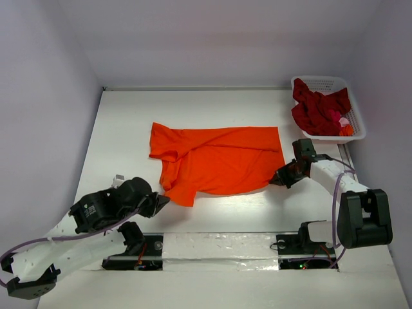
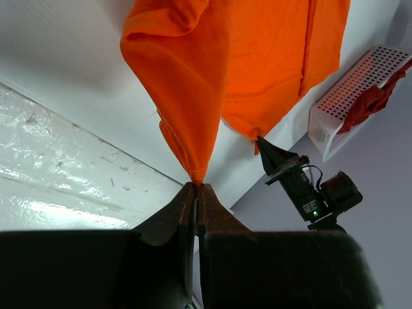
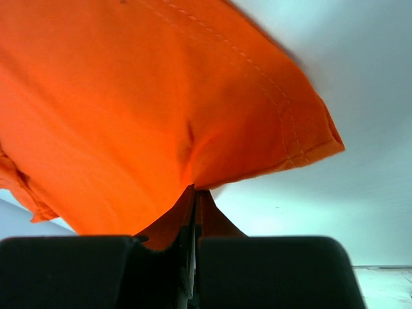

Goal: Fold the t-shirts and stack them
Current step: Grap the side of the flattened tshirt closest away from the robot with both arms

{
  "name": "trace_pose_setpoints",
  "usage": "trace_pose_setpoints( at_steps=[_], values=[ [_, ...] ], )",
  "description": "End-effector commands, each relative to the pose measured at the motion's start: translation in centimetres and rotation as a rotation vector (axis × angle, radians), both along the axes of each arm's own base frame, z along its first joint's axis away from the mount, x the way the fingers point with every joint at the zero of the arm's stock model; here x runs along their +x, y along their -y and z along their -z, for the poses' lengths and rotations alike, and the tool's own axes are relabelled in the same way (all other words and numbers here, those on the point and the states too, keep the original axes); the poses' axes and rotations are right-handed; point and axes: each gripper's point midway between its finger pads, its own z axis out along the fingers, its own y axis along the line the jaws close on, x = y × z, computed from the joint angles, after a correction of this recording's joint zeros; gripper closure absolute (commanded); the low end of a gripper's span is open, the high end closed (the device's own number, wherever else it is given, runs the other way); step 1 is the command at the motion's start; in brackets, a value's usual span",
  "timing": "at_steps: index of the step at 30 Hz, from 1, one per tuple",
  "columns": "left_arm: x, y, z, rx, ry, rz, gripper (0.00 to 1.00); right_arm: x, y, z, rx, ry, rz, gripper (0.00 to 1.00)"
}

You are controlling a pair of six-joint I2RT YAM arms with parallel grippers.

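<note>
I had both claws clenched on the orange shirt, spread mid-table: the left claw nipping its near-left corner, the right claw its near-right edge. Such thin pinches could slip if I lifted unevenly. Only the wrist views showed cloth between the tips; the overhead showed the whole spread.

Soft, even light falls from overhead, leaving the white surface bright with a faint lilac cast. Under the hem of the bright orange fabric t-shirt, just beside the left claw, lies only a thin, pale shadow. In the left wrist view, the crinkled glossy strip to the left of that claw throws white glare, and the black fingers show as near-silhouettes. In the right wrist view, cloth just above the right claw is sharp at the stitching, while its far upper edge blurs against the pale table top.
</note>
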Motion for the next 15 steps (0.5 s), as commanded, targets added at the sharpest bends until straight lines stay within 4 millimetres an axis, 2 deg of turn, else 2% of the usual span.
trace_pose_setpoints(
  at_steps=[1, 10, 15],
  values=[
    [1.5, -0.2, -1.8, -0.102, -0.012, -0.186, 1.00, 1.0, -0.4, -1.6, 0.007, 0.035, -0.024, 1.00],
    [1.7, -0.6, -0.7, -0.081, -0.012, -0.209, 1.00, 2.8, -0.5, -2.3, -0.002, 0.067, -0.045, 1.00],
    [1.7, 0.3, 0.5, -0.076, -0.018, -0.167, 1.00, 3.6, -0.5, -2.5, -0.013, 0.075, -0.073, 1.00]
  ],
)
